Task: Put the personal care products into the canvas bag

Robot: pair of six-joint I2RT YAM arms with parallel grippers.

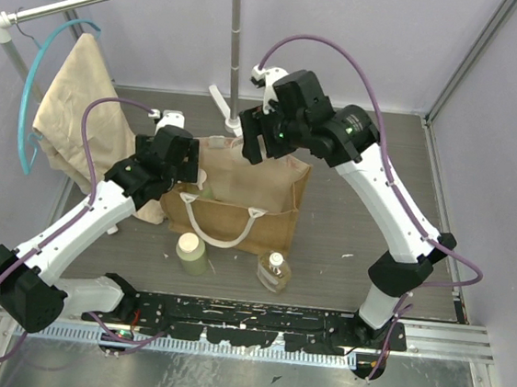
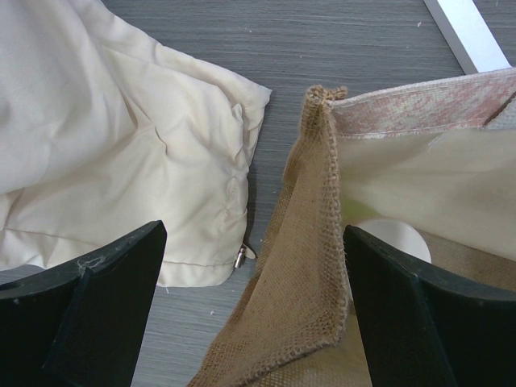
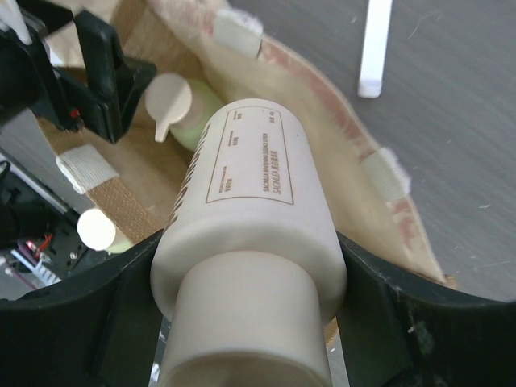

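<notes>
The tan canvas bag (image 1: 239, 201) stands open mid-table. My right gripper (image 1: 257, 140) hovers over its back rim, shut on the cream bottle (image 3: 250, 201), which points down into the bag's mouth (image 3: 379, 173). One pale green bottle (image 3: 181, 105) lies inside the bag, and its cap shows in the left wrist view (image 2: 395, 238). My left gripper (image 1: 186, 163) is open, its fingers straddling the bag's left corner wall (image 2: 310, 266) without pinching it. A second pale green bottle (image 1: 192, 253) and the clear amber bottle (image 1: 273, 271) stand on the table in front of the bag.
A limp beige cloth (image 1: 73, 109) hangs from a teal hanger (image 1: 29, 105) on the rack at the back left and drapes onto the table beside my left gripper (image 2: 121, 161). The rack's upright pole (image 1: 233, 52) stands behind the bag. Pale lavender walls close both sides.
</notes>
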